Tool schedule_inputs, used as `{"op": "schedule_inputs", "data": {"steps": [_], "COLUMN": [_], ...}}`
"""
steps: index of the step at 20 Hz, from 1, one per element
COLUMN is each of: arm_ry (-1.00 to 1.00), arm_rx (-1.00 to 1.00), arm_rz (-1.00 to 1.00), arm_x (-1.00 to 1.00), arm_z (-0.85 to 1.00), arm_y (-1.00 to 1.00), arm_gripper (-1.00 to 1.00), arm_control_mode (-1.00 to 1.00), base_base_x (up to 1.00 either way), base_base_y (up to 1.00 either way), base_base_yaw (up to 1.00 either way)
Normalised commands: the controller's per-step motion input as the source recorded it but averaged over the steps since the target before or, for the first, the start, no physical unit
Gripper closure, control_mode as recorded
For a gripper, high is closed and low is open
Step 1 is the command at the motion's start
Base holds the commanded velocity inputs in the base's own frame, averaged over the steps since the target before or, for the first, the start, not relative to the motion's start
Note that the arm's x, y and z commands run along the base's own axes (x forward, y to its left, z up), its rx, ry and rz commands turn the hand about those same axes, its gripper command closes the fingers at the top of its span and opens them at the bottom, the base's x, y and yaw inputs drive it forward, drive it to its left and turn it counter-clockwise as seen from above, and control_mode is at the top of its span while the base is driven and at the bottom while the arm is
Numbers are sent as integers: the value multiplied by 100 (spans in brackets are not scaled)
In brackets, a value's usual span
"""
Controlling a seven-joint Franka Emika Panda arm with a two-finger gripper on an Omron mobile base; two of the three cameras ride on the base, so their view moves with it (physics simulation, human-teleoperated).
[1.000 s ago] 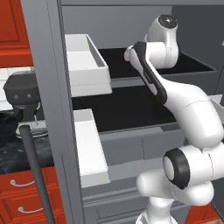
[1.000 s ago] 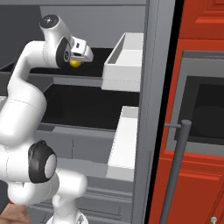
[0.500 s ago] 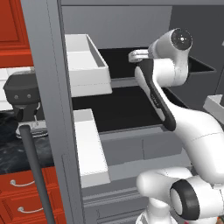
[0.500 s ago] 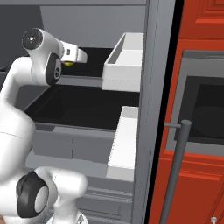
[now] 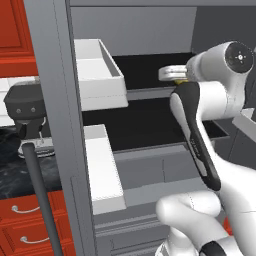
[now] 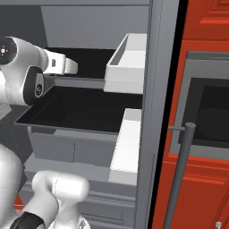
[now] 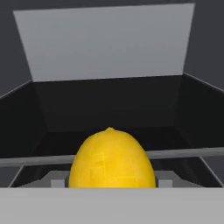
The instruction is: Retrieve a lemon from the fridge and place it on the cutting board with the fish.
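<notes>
Four white door bins (image 5: 97, 75) flank the open fridge (image 6: 89, 27), its black shelves (image 6: 82, 107) running back to a grey rear wall. At upper-shelf height the pincer (image 5: 172, 73) points into the compartment. A lemon (image 7: 111, 159) sits close between its fingertips in the hand view, apparently held, though the contact itself is hidden; a sliver of yellow shows at the pincer in the left base view. One long bar handle (image 6: 179, 174) stands on each open door.
</notes>
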Motion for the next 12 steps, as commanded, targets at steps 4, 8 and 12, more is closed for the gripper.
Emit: {"op": "schedule_inputs", "data": {"steps": [4, 8, 12], "arm_ry": [0, 0, 0], "arm_rx": [0, 0, 0], "arm_rz": [0, 0, 0], "arm_x": [-100, -100, -100], "arm_z": [0, 0, -2], "arm_y": [0, 0, 0], "arm_gripper": [100, 100, 100], "arm_control_mode": [-100, -100, -100], "base_base_x": [0, 0, 0], "base_base_y": [0, 0, 0], "base_base_yaw": [0, 0, 0]}}
